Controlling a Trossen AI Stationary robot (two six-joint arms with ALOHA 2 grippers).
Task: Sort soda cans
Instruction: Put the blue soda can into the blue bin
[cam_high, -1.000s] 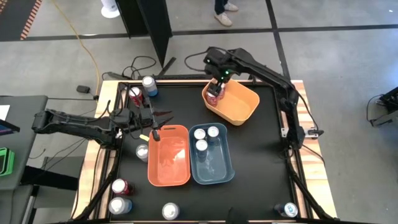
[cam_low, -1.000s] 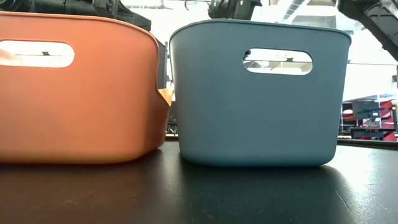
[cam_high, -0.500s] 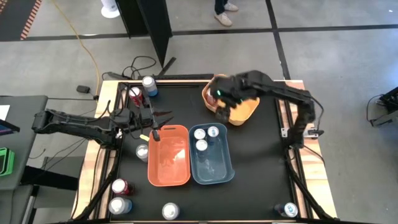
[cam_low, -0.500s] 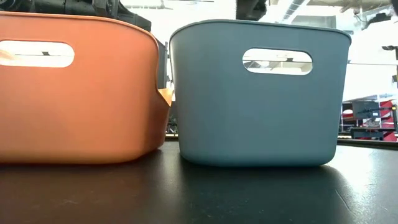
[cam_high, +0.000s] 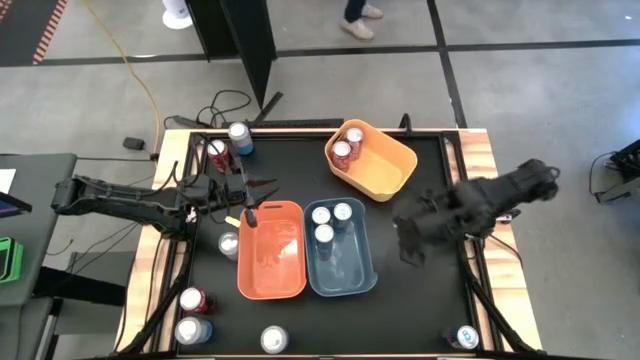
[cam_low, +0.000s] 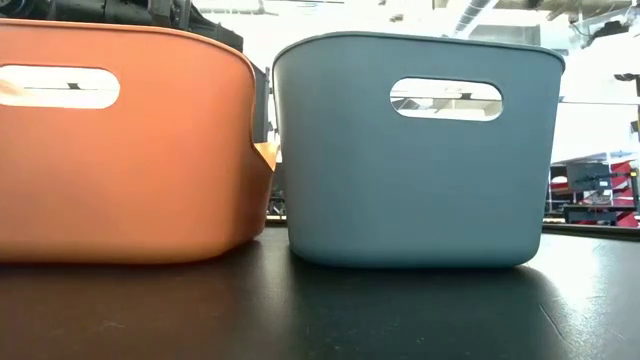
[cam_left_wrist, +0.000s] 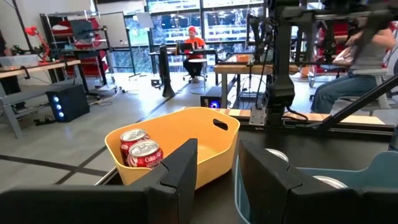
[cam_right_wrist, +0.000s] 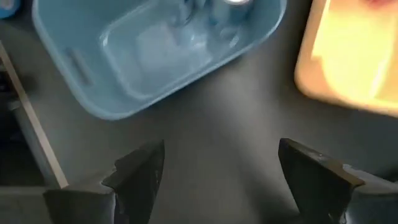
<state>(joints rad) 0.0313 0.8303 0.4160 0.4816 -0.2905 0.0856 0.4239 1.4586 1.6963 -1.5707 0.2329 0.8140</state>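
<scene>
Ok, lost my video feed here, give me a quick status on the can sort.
Right end effector open, empty, above bare table right of blue bin. Left end effector parked, nothing held. Two red cans in yellow bin. Nothing in the way.

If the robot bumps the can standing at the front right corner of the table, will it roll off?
The can stands upright near the table's edge, so a bump would probably tip it. Being round, it would likely roll then, maybe over the side.
</scene>
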